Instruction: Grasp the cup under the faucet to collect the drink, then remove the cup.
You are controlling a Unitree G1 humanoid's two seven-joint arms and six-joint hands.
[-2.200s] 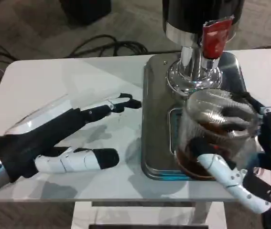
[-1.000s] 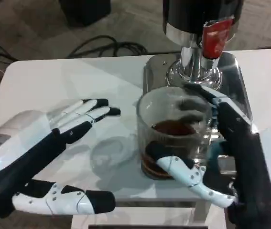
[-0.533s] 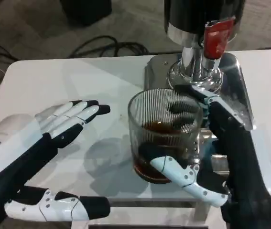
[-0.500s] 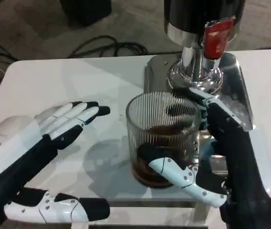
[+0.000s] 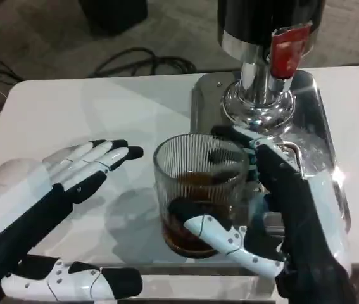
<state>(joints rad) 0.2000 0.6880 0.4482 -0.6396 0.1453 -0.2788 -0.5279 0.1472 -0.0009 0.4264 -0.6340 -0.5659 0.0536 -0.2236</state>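
A ribbed clear glass cup (image 5: pixel 199 190) with dark brown drink in its lower half is gripped by my right hand (image 5: pixel 293 215), thumb across its near side and fingers behind it. The cup is at the left front edge of the steel drip tray (image 5: pixel 207 101), away from the faucet (image 5: pixel 287 54) with its red tap handle on the dispenser (image 5: pixel 264 38). My left hand (image 5: pixel 46 209) lies open, over the table left of the cup, fingertips a short way from the glass.
The white table (image 5: pixel 90 107) stretches left of the tray. Black cables (image 5: pixel 135 63) lie on the floor beyond the far edge. The table's near edge runs just below the cup.
My right hand has carried the cup out from under the faucet, leftward and toward me, off the tray's middle. My left hand has turned somewhat and drawn back a little.
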